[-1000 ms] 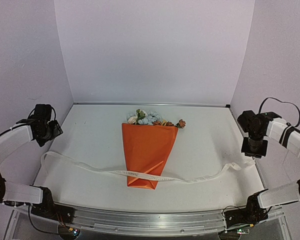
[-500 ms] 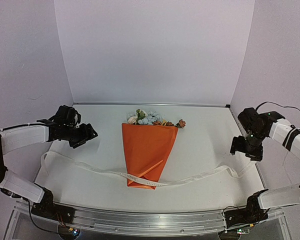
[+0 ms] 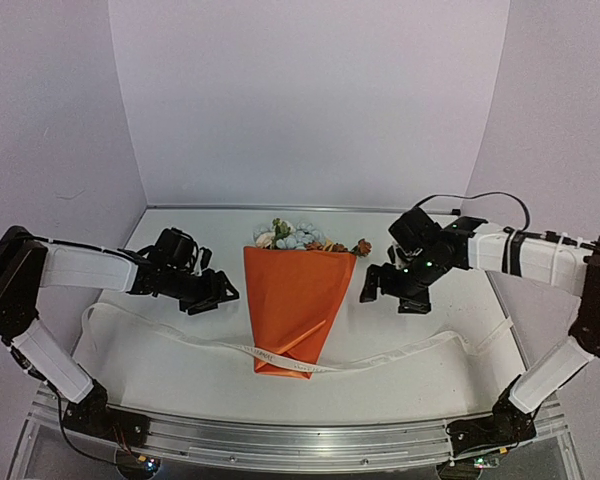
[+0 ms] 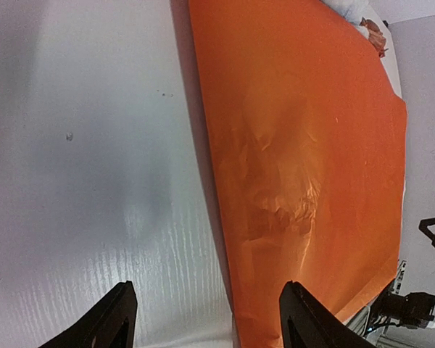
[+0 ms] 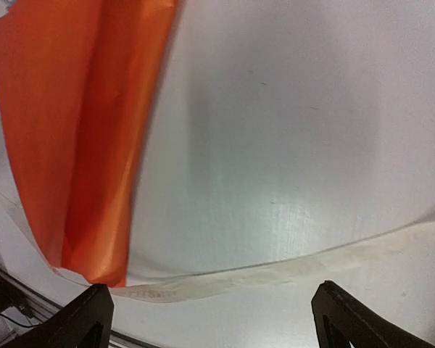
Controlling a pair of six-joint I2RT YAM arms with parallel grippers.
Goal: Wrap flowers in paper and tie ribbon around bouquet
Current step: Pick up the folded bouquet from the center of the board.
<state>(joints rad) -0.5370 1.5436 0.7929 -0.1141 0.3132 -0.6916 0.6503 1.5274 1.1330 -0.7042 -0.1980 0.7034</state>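
Observation:
The bouquet lies mid-table: an orange paper (image 3: 295, 300) cone, with the pastel flowers (image 3: 298, 236) sticking out of its far, wide end. The cream ribbon (image 3: 400, 352) lies across the table and over the cone's narrow near end. My left gripper (image 3: 218, 297) hovers open just left of the cone. In the left wrist view its jaws (image 4: 212, 322) straddle the paper's (image 4: 304, 159) left edge. My right gripper (image 3: 378, 290) is open just right of the cone. In the right wrist view the ribbon (image 5: 290, 268) runs between its fingers (image 5: 217, 319), beside the paper (image 5: 72, 138).
White walls close in the table (image 3: 180, 250) at the back and both sides. The ribbon's left end loops near the left wall (image 3: 92, 315) and its right end lies near the right edge (image 3: 500, 328). An aluminium rail (image 3: 300, 440) runs along the near edge.
Both arms have swung in from the side walls to either flank of the cone. The right jaws have opened wide. The ribbon's right part has sagged flat on the table.

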